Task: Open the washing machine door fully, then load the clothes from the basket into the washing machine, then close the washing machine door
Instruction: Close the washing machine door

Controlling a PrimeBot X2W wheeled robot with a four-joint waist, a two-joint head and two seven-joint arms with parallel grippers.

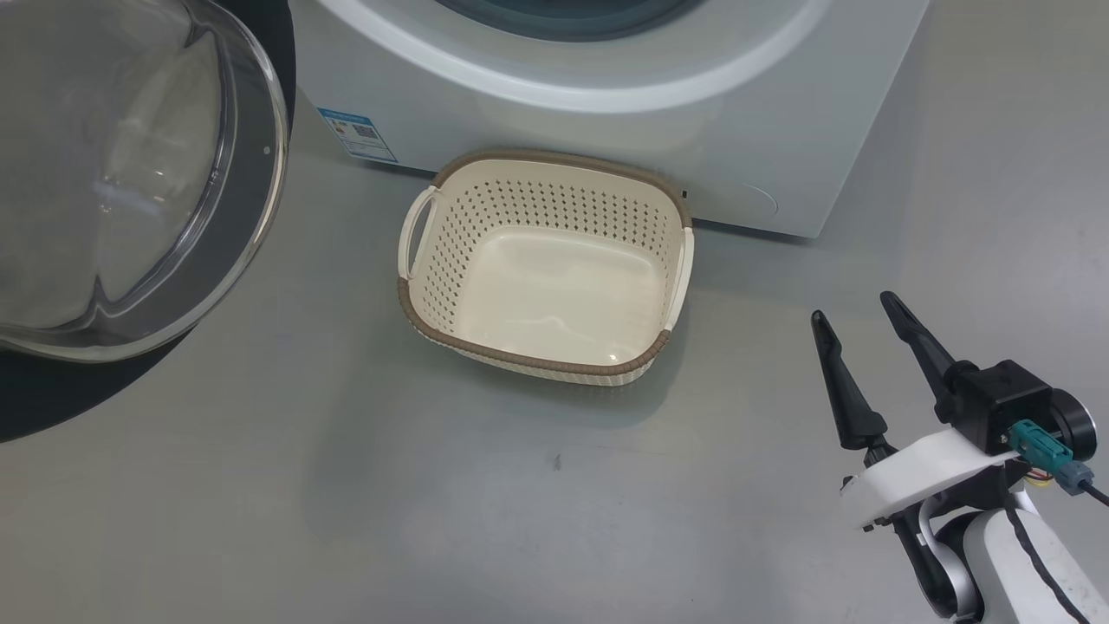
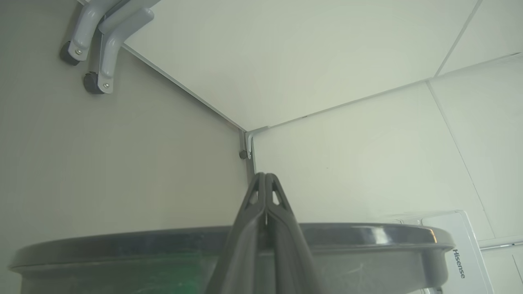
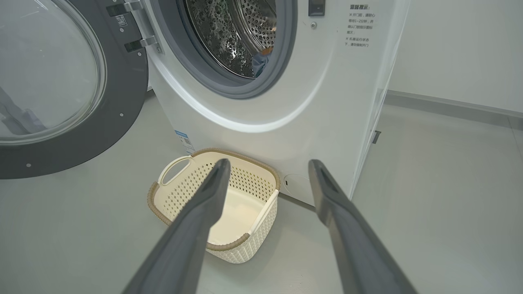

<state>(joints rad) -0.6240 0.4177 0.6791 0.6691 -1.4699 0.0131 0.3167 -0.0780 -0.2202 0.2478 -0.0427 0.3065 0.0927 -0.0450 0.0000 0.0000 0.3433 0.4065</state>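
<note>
1. Washing machine door (image 1: 113,173): stands swung wide open at the left of the head view, clear glass bowl bulging up toward the camera, black rim around it; hangs on hinges (image 3: 141,43) at the washer's left edge in the right wrist view.
2. Washing machine (image 1: 606,104): spans the top of the head view, white, with a blue label sticker (image 1: 357,133) low on its front; shows its steel drum (image 3: 241,28) and grey rubber seal (image 3: 229,85) through the open mouth.
3. Clothes (image 3: 261,61): lie inside the drum, a scrap of light blue fabric showing just above the seal.
4. Basket (image 1: 528,360): sits on the grey floor (image 1: 346,485) just in front of the washer, bottom bare.
5. Right gripper (image 1: 851,307): hovers at the lower right of the head view, to the right of the basket and apart from it, fingers spread wide, pinching nothing.
6. Left gripper (image 2: 265,176): fingers pressed together tip to tip, nothing between them; crosses the door's dark rim (image 2: 122,241); cannot tell whether it touches it.
</note>
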